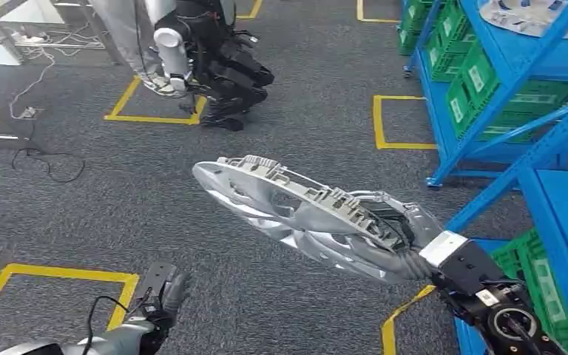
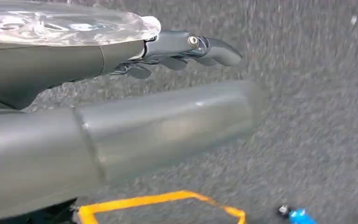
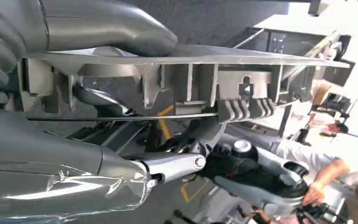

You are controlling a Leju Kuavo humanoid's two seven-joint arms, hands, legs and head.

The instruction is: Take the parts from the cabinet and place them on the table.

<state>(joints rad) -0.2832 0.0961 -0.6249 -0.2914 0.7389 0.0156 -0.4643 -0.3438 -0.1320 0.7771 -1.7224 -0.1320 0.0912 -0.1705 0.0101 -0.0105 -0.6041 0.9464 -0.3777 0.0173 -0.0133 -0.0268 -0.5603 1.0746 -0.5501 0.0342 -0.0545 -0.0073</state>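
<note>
From my head camera, the right hand (image 1: 407, 237) grips a silver wheel cover (image 1: 303, 211) by its rim, at about four o'clock in my view, and the part juts out from the fingers toward ten o'clock, carried in the air above the grey carpet (image 1: 118, 200) with its ribbed back side tilted up toward me. The right wrist camera shows the same wheel cover (image 3: 186, 84) edge-on, its clips and a thin wire ring along the underside, with the thick grey thumb (image 3: 107, 23) lying over its upper face and a darker finger (image 3: 172, 165) reaching beneath it.

My left hand (image 1: 164, 292) hangs low at seven o'clock, holding nothing; in the left wrist camera its dark fingers (image 2: 191, 49) stretch out nearly straight over the carpet, apart from the grey thumb (image 2: 168, 126).

Blue shelving (image 1: 510, 89) stands from one to four o'clock, with green crates (image 1: 488, 81) on its lower level and another silver part (image 1: 532, 15) lying on the top shelf at one o'clock. Yellow tape squares (image 1: 59, 277) mark the floor. A second robot (image 1: 200, 52) stands at eleven o'clock beside one of them, and loose cables (image 1: 44, 159) trail across the carpet at nine o'clock. In the right wrist camera a person in a white shirt (image 3: 307, 154) is visible beyond the wheel cover.
</note>
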